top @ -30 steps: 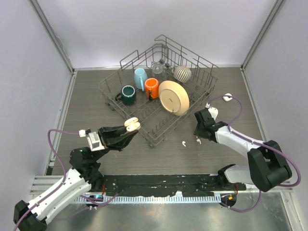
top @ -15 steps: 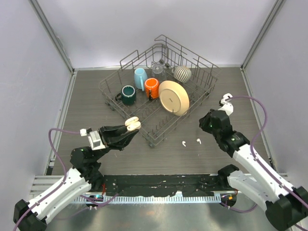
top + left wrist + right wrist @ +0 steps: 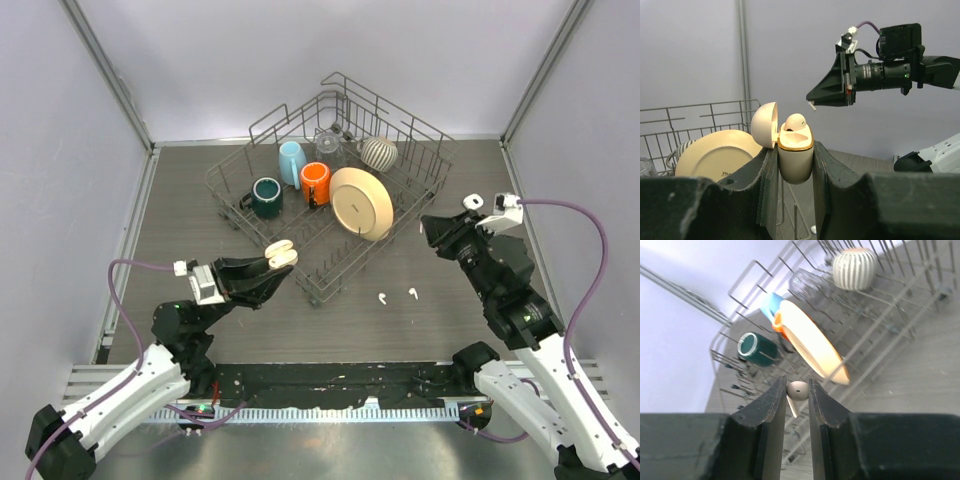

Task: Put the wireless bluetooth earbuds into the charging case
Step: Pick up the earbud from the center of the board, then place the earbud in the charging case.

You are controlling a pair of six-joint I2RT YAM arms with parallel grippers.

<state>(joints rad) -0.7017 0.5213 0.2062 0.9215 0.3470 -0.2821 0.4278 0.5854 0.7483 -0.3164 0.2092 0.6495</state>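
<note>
My left gripper (image 3: 272, 266) is shut on an open cream charging case (image 3: 279, 254) with a gold rim, held above the table near the rack's front. In the left wrist view the case (image 3: 795, 160) sits upright between the jaws with its lid flipped back and one white earbud (image 3: 796, 121) in it. My right gripper (image 3: 428, 222) is raised over the table's right side, shut on a white earbud (image 3: 798, 390) with its stem pointing down. Two more earbuds (image 3: 382, 297) (image 3: 411, 294) lie on the table between the arms.
A wire dish rack (image 3: 300, 235) fills the back middle. It holds a teal mug (image 3: 266, 196), a blue cup (image 3: 291, 162), an orange mug (image 3: 316, 183), a cream plate (image 3: 362, 203) and a striped bowl (image 3: 379, 153). A small white object (image 3: 473, 201) lies at the right.
My right arm has risen from the table and swung back to the right, its gripper now pointing left. My left gripper with the case has barely moved. The two loose earbuds stay put.
</note>
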